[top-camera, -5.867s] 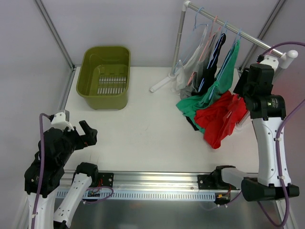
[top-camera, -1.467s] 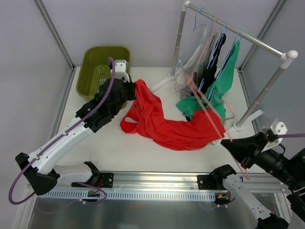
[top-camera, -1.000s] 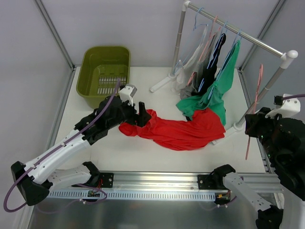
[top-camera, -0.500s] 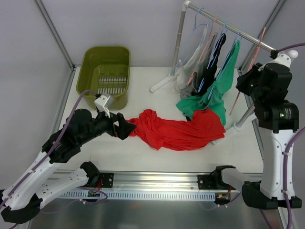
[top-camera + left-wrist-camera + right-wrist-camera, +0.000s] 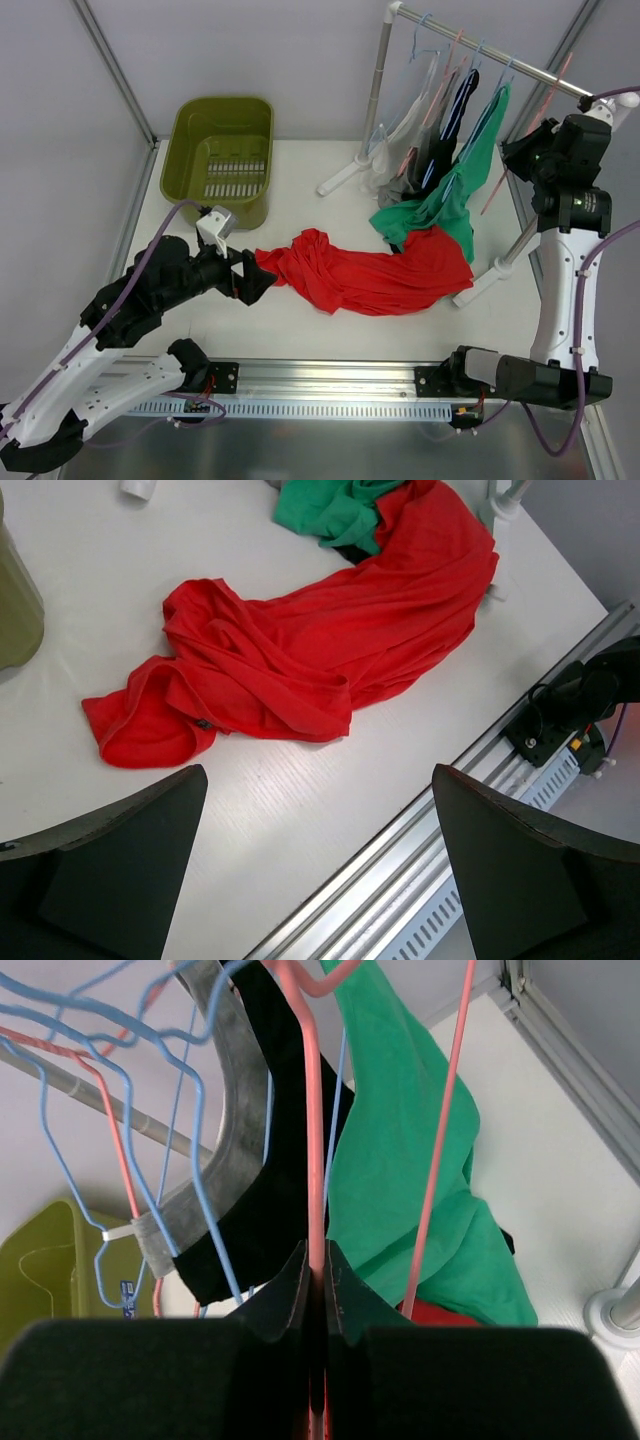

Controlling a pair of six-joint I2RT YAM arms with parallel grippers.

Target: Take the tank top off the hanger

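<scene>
Your right claw [image 5: 315, 1260] clamps the pink hanger [image 5: 310, 1110], arm raised.
Your left claw [image 5: 318, 772] gapes wide, red tank top [image 5: 300, 650] just ahead.

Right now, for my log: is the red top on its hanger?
Off: the red top lies loose and crumpled on the table.

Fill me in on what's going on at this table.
The red top lies crumpled on the table, off its hanger. The left tool is open beside the top's left end and holds nothing. The right tool is shut on a bare pink hanger, raised near the rail. The removal looks done, with the hanger not yet put away.
</scene>
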